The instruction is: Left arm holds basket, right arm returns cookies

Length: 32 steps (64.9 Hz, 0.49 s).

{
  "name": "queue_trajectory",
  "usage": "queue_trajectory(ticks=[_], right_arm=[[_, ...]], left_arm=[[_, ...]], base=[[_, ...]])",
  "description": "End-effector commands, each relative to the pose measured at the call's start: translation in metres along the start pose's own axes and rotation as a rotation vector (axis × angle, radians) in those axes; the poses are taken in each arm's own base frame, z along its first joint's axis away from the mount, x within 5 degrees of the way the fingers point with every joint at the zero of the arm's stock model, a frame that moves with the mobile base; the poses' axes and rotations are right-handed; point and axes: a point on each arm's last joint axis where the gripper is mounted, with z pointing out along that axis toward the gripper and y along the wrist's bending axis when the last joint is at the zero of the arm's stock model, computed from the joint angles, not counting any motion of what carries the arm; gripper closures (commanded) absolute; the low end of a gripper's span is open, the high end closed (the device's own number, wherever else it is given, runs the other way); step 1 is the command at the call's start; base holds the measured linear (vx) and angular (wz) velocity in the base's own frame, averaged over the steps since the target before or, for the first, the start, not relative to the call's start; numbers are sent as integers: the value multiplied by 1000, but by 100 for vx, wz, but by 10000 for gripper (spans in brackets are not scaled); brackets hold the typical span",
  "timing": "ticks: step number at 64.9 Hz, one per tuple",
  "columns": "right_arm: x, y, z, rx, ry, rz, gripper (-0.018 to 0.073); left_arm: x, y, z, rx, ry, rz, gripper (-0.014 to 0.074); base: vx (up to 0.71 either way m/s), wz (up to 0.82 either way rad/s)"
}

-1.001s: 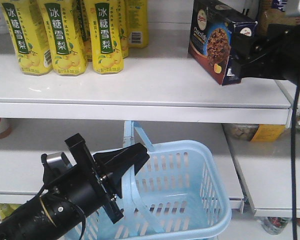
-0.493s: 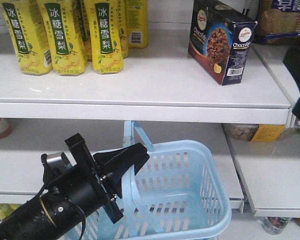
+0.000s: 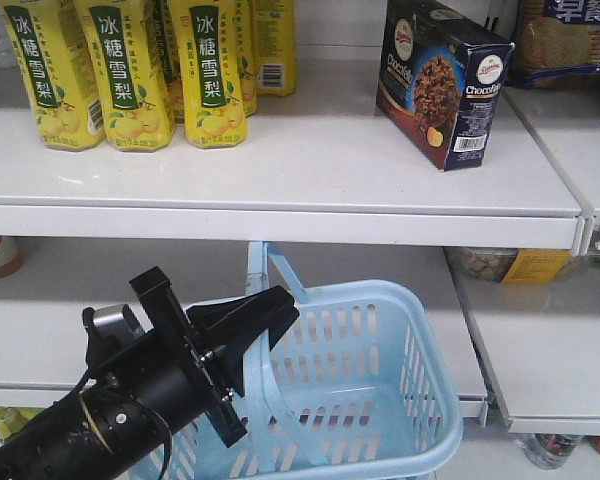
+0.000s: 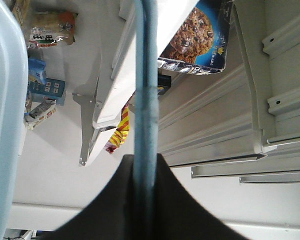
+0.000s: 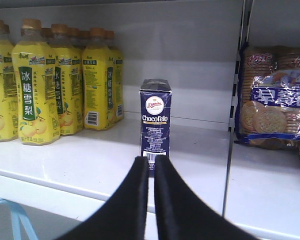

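Front-facing view: the cookies are standing upright on the shelf. The left gripper is clamping the basket handle; the right gripper is sitting pinched together, holding nothing.

The navy Chocofello cookies box stands upright on the upper shelf, angled so the cookie picture and barcode side both show, free of any grip. Below, the light-blue slotted basket hangs tilted, one flat handle raised and pinched in the left gripper, its inside bare.
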Motion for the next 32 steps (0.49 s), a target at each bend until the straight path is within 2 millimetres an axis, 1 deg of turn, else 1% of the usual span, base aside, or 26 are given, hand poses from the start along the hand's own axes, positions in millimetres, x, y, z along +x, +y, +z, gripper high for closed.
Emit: queue_trajectory(ticks=[1, 8, 32], right_arm=[[-13, -1, -4, 10, -85, -10, 570], [-13, -1, -8, 9, -87, -10, 570], [-13, -1, -8, 9, -85, -10, 570]], left_arm=[[13, -40, -3, 346, 107, 4, 599], [13, -40, -3, 346, 107, 4, 599], [13, -40, -3, 346, 107, 4, 599]], base=[[0, 0], [0, 0], [0, 0]])
